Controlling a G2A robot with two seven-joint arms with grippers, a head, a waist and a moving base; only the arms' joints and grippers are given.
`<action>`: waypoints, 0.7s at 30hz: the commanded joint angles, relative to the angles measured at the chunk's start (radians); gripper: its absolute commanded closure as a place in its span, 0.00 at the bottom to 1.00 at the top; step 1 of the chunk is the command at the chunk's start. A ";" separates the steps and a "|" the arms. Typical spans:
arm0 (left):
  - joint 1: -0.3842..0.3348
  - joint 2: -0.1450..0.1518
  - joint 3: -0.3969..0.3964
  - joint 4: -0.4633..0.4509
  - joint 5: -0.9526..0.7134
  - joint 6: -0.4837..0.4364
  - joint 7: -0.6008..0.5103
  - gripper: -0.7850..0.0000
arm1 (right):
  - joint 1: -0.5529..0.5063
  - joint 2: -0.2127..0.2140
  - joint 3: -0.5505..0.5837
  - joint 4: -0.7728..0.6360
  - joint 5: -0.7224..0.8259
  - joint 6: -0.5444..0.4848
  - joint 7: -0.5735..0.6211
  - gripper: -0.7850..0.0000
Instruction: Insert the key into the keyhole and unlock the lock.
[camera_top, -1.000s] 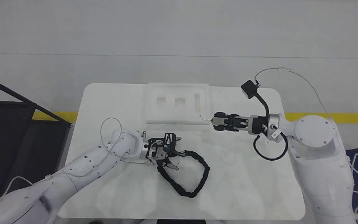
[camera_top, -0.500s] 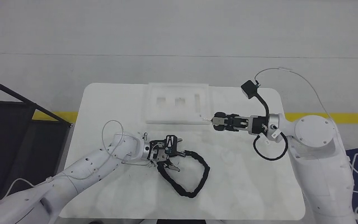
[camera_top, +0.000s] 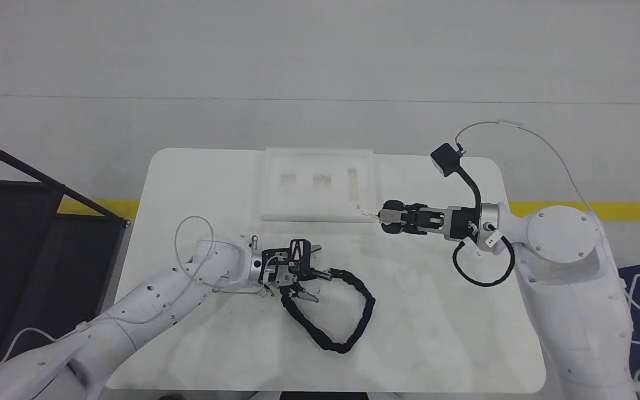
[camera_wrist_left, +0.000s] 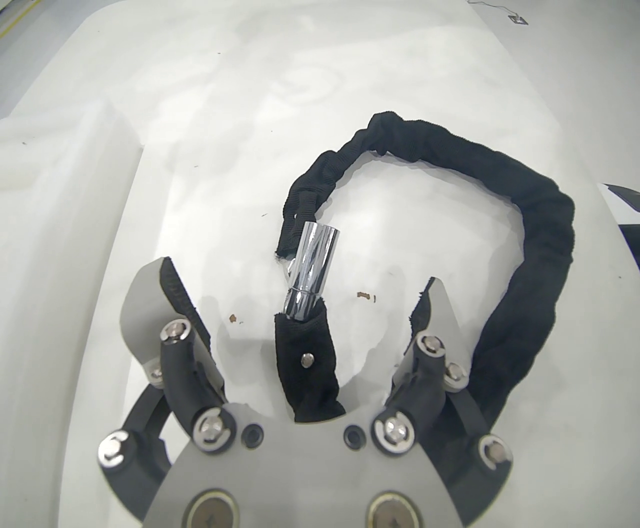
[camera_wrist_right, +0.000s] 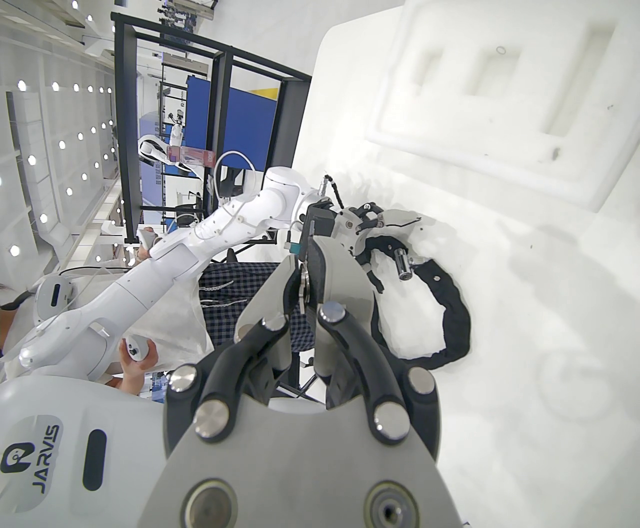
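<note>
A chain lock in a black fabric sleeve (camera_top: 345, 318) lies looped on the white table. Its chrome lock cylinder (camera_wrist_left: 312, 267) sticks out of one sleeve end, and the other sleeve end meets it. My left gripper (camera_wrist_left: 300, 300) is open, low over the table, one finger on each side of that cylinder end without touching it; in the top view this gripper (camera_top: 297, 268) is at the loop's left end. My right gripper (camera_wrist_right: 301, 272) is shut on a small silver key (camera_wrist_right: 303, 289) and hangs to the right of the lock, near the foam tray's front edge (camera_top: 384, 215). From the right wrist, the cylinder (camera_wrist_right: 403, 264) faces this gripper.
A white foam tray (camera_top: 320, 185) with several recesses sits at the back of the table, just behind the right gripper. The table edge (camera_top: 150, 250) lies to the left of the left arm. Bare tabletop (camera_top: 450, 320) stretches to the right of the chain.
The left arm has shifted slightly, and its open gripper stays over the lock's cylinder end. The right arm and the key have not moved.
</note>
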 joint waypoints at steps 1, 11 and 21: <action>0.003 -0.001 -0.007 -0.001 0.001 -0.005 -0.006 0.19 | 0.000 0.000 0.000 0.000 0.000 0.000 0.000 1.00; 0.018 -0.016 -0.037 0.003 0.011 -0.015 -0.044 0.27 | 0.000 0.000 0.000 0.000 0.000 0.000 0.000 1.00; 0.035 -0.035 -0.055 0.013 0.026 -0.017 -0.082 0.53 | 0.000 0.000 0.000 0.000 0.000 0.000 0.000 1.00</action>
